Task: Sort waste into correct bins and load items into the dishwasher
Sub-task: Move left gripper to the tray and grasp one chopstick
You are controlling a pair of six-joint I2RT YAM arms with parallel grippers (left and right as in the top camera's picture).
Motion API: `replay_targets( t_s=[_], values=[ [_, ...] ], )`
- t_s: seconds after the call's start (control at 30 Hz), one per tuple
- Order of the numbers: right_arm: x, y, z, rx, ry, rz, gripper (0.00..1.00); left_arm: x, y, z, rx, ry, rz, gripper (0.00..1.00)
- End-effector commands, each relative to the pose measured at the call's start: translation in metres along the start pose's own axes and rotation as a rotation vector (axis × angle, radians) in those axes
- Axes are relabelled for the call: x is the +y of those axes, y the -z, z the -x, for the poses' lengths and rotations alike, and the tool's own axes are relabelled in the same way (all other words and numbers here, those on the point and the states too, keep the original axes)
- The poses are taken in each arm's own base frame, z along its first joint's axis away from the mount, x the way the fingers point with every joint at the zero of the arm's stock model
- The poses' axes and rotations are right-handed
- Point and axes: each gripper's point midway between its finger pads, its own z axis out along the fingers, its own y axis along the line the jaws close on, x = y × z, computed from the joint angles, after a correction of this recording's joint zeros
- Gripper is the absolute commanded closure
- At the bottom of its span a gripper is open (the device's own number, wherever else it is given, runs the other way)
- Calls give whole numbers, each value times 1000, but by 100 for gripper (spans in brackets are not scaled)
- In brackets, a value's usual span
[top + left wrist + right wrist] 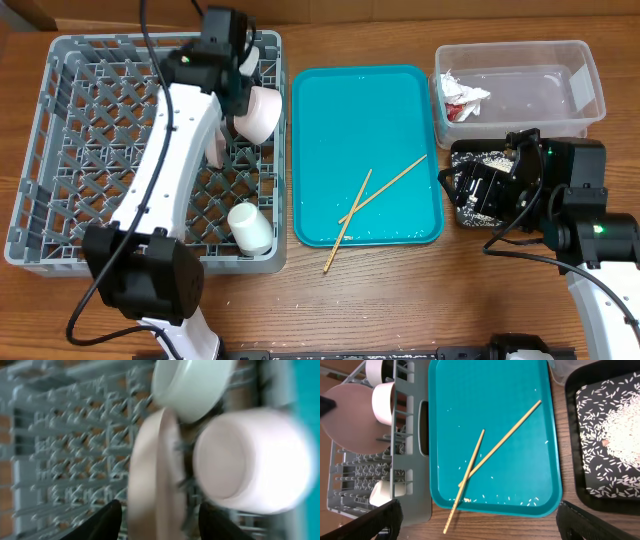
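The left claw (160, 510), jaws parted either side of the plate (155, 460) standing on edge in the dish rack (60, 150), looks clear of it through the blur, so the plate could topple onto the bowl (250, 467) beside it; the right claw (477, 505) gapes wide by the black tray (462, 152).

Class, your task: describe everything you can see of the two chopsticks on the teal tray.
The two chopsticks are thin, straight sticks of pale wood, lying flat and crossed in a narrow X on the teal tray, in the half nearer the robot. One rests wholly on the tray. The other's lower end pokes out past the tray's edge over the wooden table. A few loose rice grains lie scattered around them. Nothing grips them.
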Motion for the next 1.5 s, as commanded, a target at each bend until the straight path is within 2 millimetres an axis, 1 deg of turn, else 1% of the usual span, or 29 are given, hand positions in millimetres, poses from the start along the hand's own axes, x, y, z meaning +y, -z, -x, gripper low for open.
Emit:
replay_targets(
  t_s=[0.0, 0.1, 0.23, 0.33, 0.43, 0.47, 0.53, 0.63, 0.8, 0.97, 1.03, 1.13, 1.2, 1.33, 1.47],
  values=[
    [1, 2, 3, -15, 9, -1, 0, -9, 56, 38, -148, 41, -152, 50],
    [1, 2, 3, -15, 9, -1, 0, -4, 80, 49, -186, 48, -172, 49],
    [1, 2, 3, -15, 9, -1, 0, 2, 103, 55, -215, 55, -184, 49],
    [1, 2, 3, -15, 9, -1, 0, -6, 114, 56, -225, 49, -248, 48],
    [1, 2, 3, -15, 8, -1, 0, -27, 125, 53, -219, 30, -378, 49],
    [1, 2, 3, -15, 9, -1, 0, -38, 129, 51, -212, 21, -440, 50],
    [1, 2, 3, -15, 9, -1, 0, -61, 135, 44, -185, 1, -568, 55],
    [1, 2, 3, -15, 9, -1, 0, -90, 135, 30, -132, -39, -664, 53],
    [1, 2, 3, -15, 9, -1, 0, -148, 114, 0, -28, -139, -713, 54],
    [1, 2, 3, -15, 9, -1, 0, -211, 86, -35, 61, -243, -752, 61],
    [1, 2, 3, -15, 8, -1, 0, -231, 72, -47, 87, -275, -741, 63],
    [1, 2, 3, -15, 8, -1, 0, -253, 42, -66, 143, -334, -653, 62],
    [1, 2, 3, -15, 9, -1, 0, -264, 26, -80, 187, -369, -617, 62],
    [1, 2, 3, -15, 9, -1, 0, -288, 0, -107, 281, -414, -610, 62],
    [1, 2, 3, -15, 8, -1, 0, -295, -22, -130, 382, -384, -576, 67]
  ],
)
